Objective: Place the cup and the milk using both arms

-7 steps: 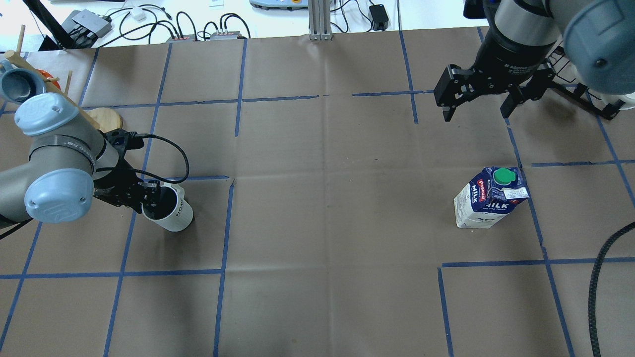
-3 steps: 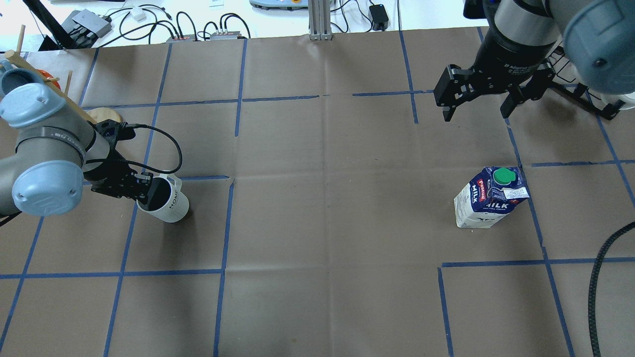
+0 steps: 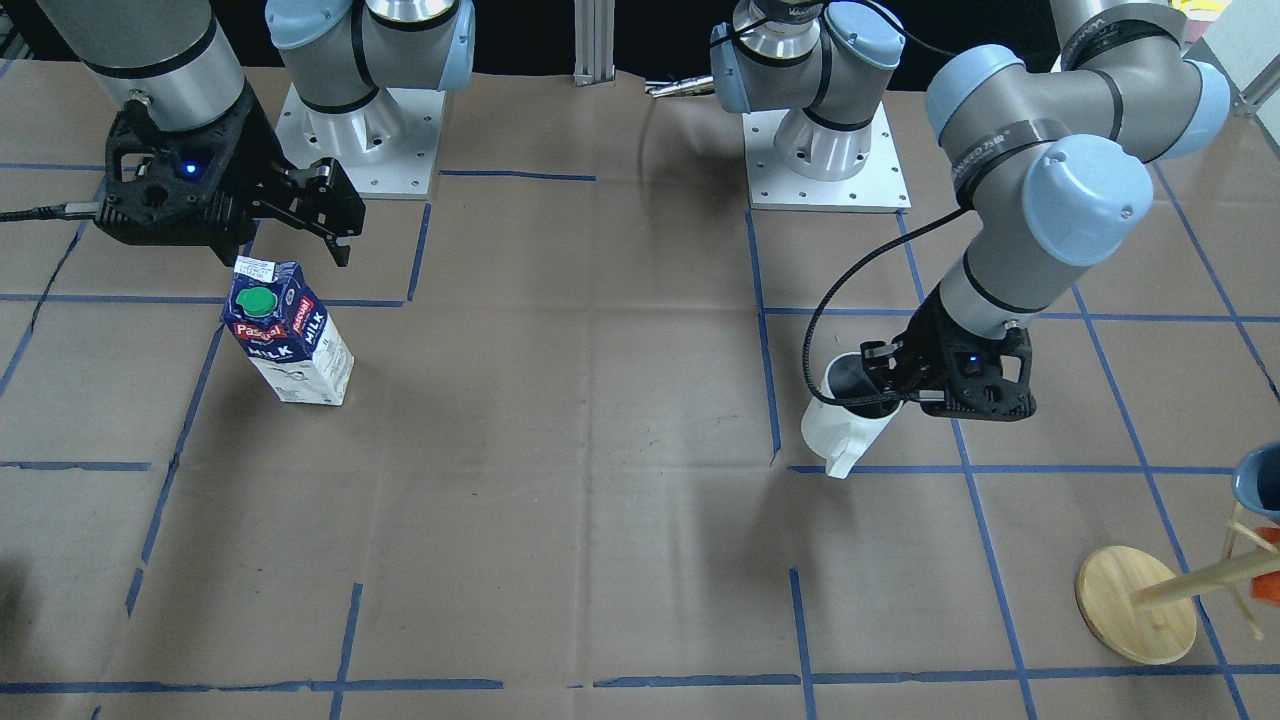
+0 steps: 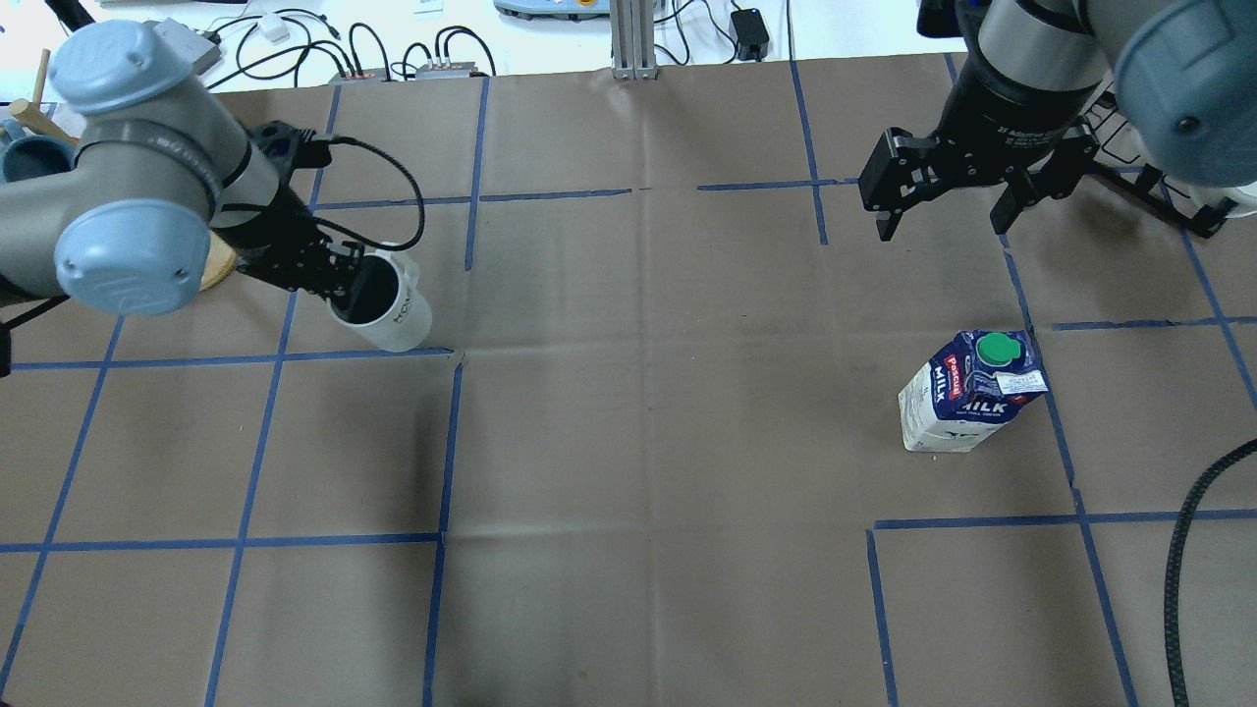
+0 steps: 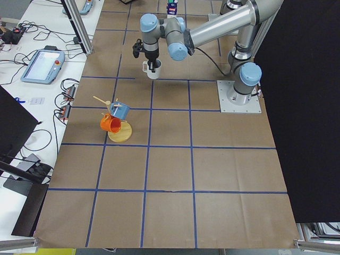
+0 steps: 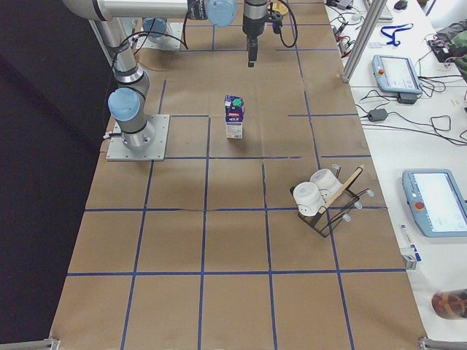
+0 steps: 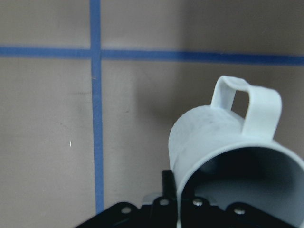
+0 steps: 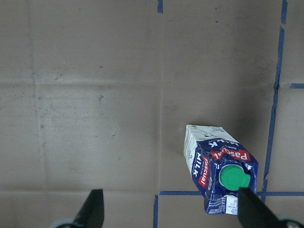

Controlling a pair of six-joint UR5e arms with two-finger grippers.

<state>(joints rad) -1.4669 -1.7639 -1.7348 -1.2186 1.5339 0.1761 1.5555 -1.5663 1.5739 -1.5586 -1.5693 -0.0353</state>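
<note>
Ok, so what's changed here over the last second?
The left gripper closed on the cup and carried it forward, away from the robot, and slightly toward the robot's right. Nothing was released. The milk stands where it was; the right gripper stays open beyond it, unmoved.

Wide table (image 4: 648,412) stretch between cup (image 4: 395,316) and milk (image 4: 967,398)

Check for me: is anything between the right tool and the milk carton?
Nothing visible. The right tool hangs open, apart from the upright milk carton, with only bare table paper between. The cup is far off, held in the left tool.
</note>
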